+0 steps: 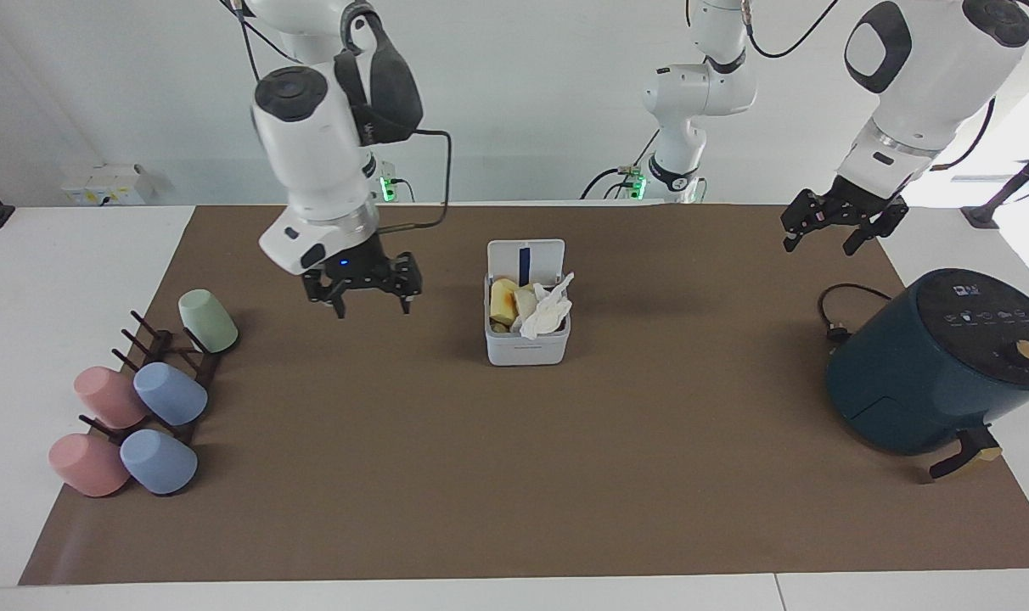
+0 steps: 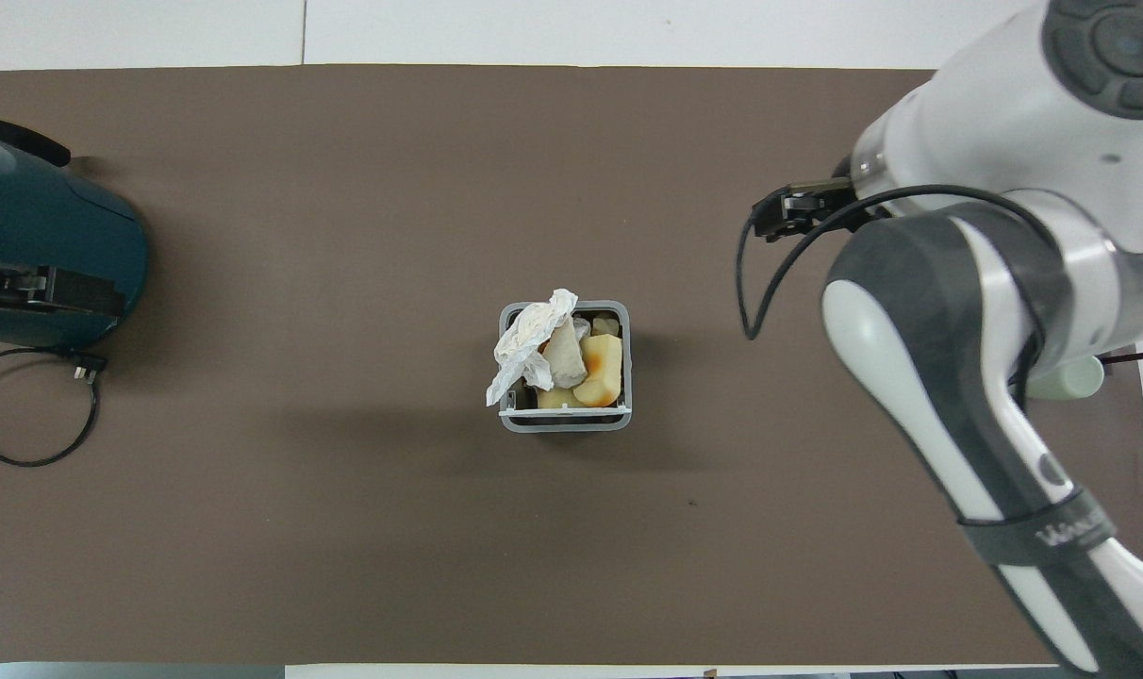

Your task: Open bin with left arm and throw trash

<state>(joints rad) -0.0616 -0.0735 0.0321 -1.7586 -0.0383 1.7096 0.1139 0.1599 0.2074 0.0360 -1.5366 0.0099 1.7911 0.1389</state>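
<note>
The white bin [image 1: 527, 350] stands mid-mat with its lid [image 1: 525, 255] swung up, on the side nearer the robots. Inside lie the yellow block [image 1: 503, 301], the cream wedge [image 1: 525, 301] and the white tissue [image 1: 548, 312], which hangs over the rim. The overhead view shows the bin [image 2: 565, 422], block [image 2: 604, 363], wedge [image 2: 564, 351] and tissue [image 2: 529, 339] too. My right gripper [image 1: 372, 307] is open and empty, over the mat between the cup rack and the bin; it also shows in the overhead view [image 2: 777, 212]. My left gripper [image 1: 841, 229] waits open and empty, up near the air fryer.
A dark-teal air fryer [image 1: 939, 365] with its cable [image 1: 837, 310] stands at the left arm's end. A dark rack [image 1: 166, 373] with several pastel cups, among them a green one [image 1: 207, 321], stands at the right arm's end.
</note>
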